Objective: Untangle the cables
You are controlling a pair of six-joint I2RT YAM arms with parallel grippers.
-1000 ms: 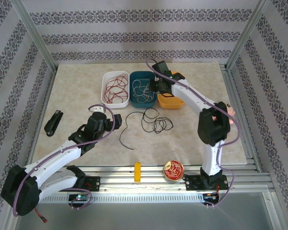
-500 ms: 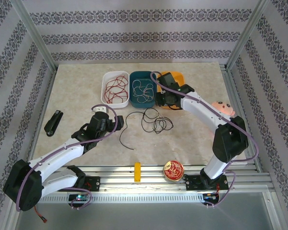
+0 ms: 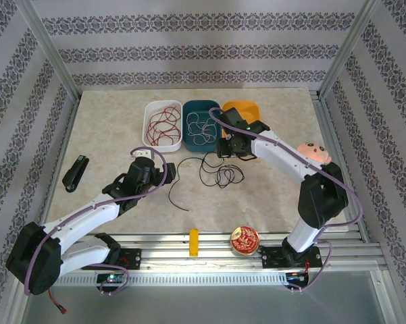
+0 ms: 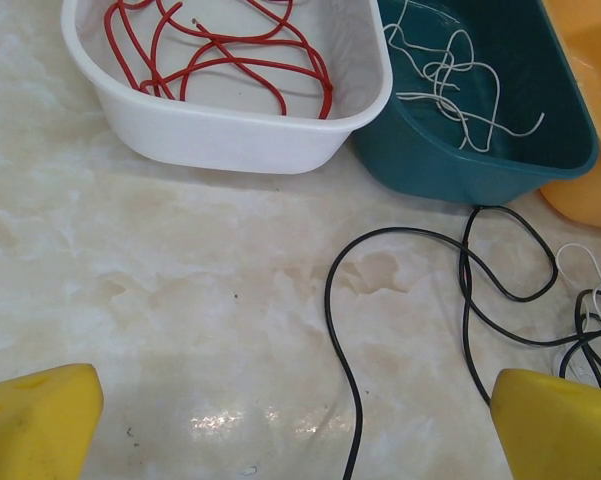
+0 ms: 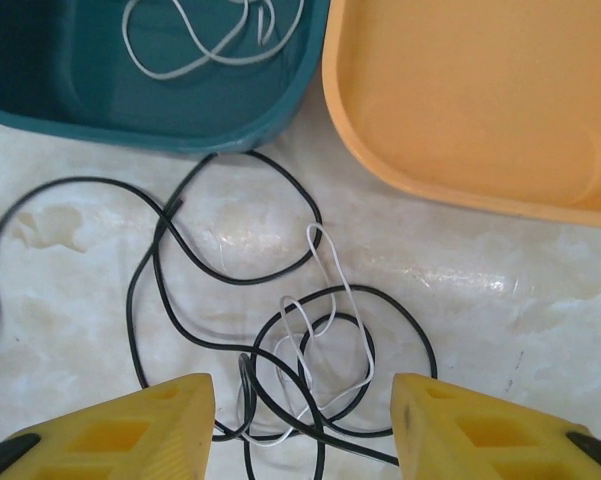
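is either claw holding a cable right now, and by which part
Nothing is held. The left claw and the right claw are both open, the right one above the tangled thin black and white cables.

Black cables (image 3: 218,174) loose on table (image 3: 108,128), right pincer (image 3: 222,151) near

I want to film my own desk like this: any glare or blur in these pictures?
Left wrist view: a white glare patch on the table near the bottom edge, the black cable sharp. Right wrist view: a shiny streak on the table below the orange tub. Top view: even light, no strong glare.
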